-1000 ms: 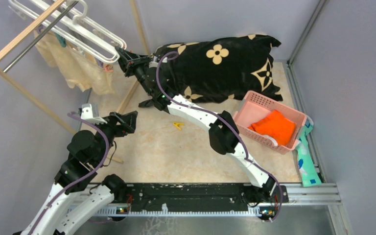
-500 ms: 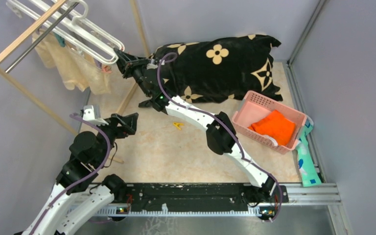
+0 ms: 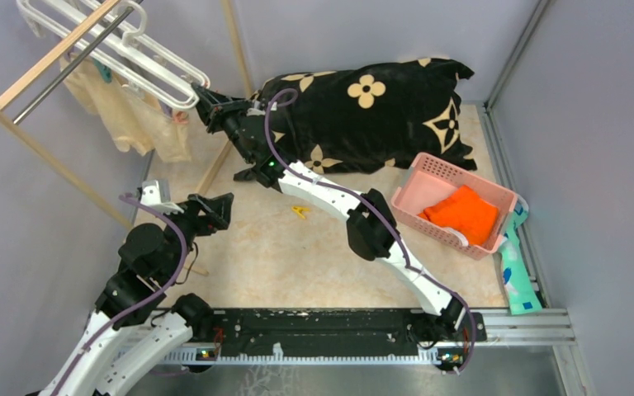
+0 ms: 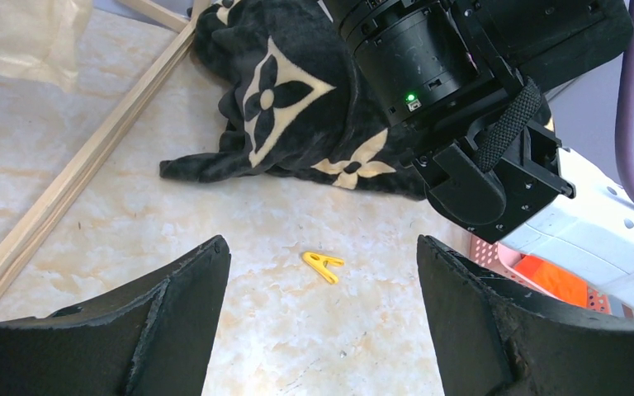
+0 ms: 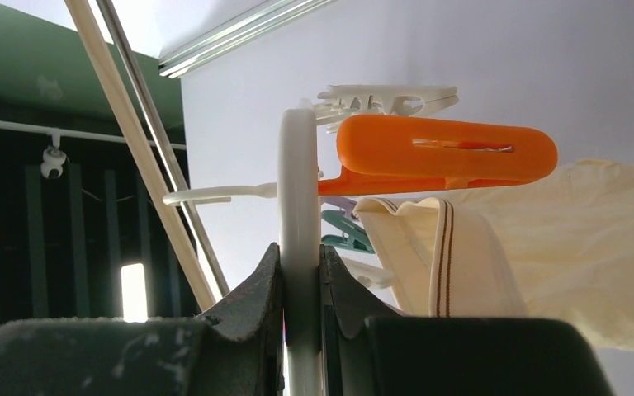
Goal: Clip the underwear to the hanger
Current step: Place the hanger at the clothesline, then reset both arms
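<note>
The white hanger point(image 3: 144, 58) hangs on the wooden rack's metal bar at the far left. The cream underwear point(image 3: 136, 115) dangles below it, held by the hanger's clips. My right gripper point(image 3: 201, 97) is shut on the hanger's white frame bar point(image 5: 299, 198) at its near end. In the right wrist view an orange clip point(image 5: 446, 153) and a teal clip point(image 5: 347, 231) sit beside the underwear's waistband point(image 5: 454, 264). My left gripper point(image 3: 219, 208) is open and empty, high over the floor, well short of the hanger; it also shows in the left wrist view point(image 4: 322, 322).
A wooden rack with a metal bar point(image 3: 45, 70) stands at the left. A black flowered blanket point(image 3: 363, 107) lies at the back. A pink basket point(image 3: 454, 202) holds an orange cloth point(image 3: 462, 214). A loose yellow clip point(image 3: 300, 212) lies on the floor point(image 4: 323, 266).
My right gripper has barely moved. The left gripper has dropped a little toward me.
</note>
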